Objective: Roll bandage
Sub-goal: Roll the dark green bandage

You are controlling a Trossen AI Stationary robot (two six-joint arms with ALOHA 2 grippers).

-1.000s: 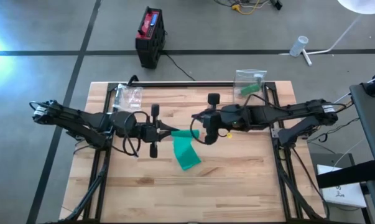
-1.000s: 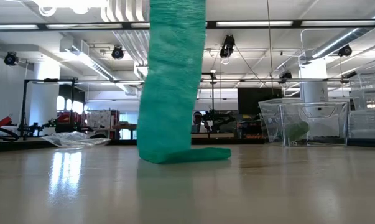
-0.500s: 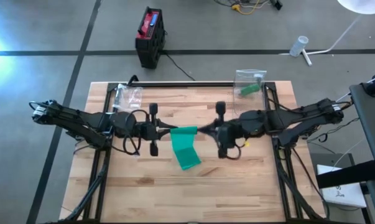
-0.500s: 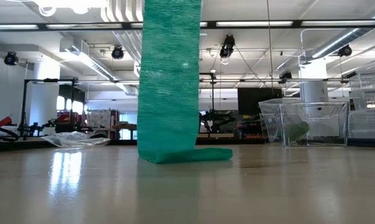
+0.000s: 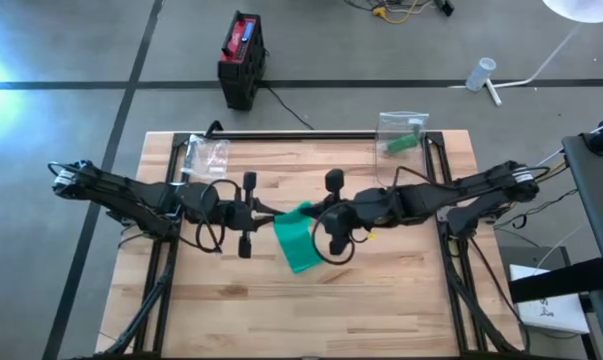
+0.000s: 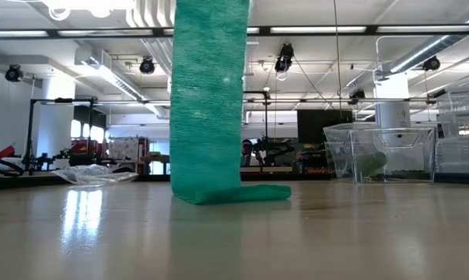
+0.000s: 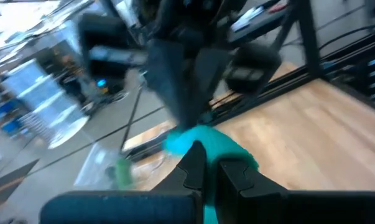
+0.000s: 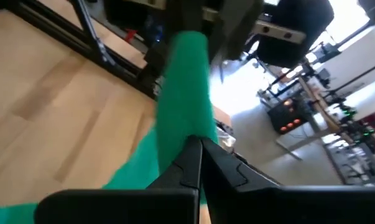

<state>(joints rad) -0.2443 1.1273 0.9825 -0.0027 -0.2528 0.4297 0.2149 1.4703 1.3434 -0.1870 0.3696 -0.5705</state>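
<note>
A green bandage (image 5: pixel 297 240) hangs as an upright strip (image 6: pixel 208 101) at the middle of the table. Its lower end (image 6: pixel 250 192) lies folded on the wood. My left gripper (image 5: pixel 269 212) is shut on its upper end from the table's left. My right gripper (image 5: pixel 314 214) is shut on the same upper end from the table's right. Both hold it above the table, close together. The low view cuts off the top of the strip and both grippers. My left gripper pinches the bandage's upper end (image 7: pixel 204 148) between its two fingers, coming level from the table's left. The strip hangs below the fingers, its lower end on the table. My right gripper pinches the bandage's upper end (image 8: pixel 182 138) between its two fingers, coming level from the table's right. The green strip runs on past the fingertips and hangs down to the table.
A crumpled clear plastic bag (image 5: pixel 205 155) lies at the far left. A clear bag with a green roll (image 5: pixel 401 135) stands at the far right. A black rail (image 5: pixel 291 134) runs along the far edge. Bare wood lies toward the near edge.
My right gripper has gone toward the table's right edge, then come back toward my left gripper, turning about its wrist. The bandage's upper part was spread wide between the grippers and is now narrower. The strip has gone from slanting to upright; its lower end has stayed on the table.
</note>
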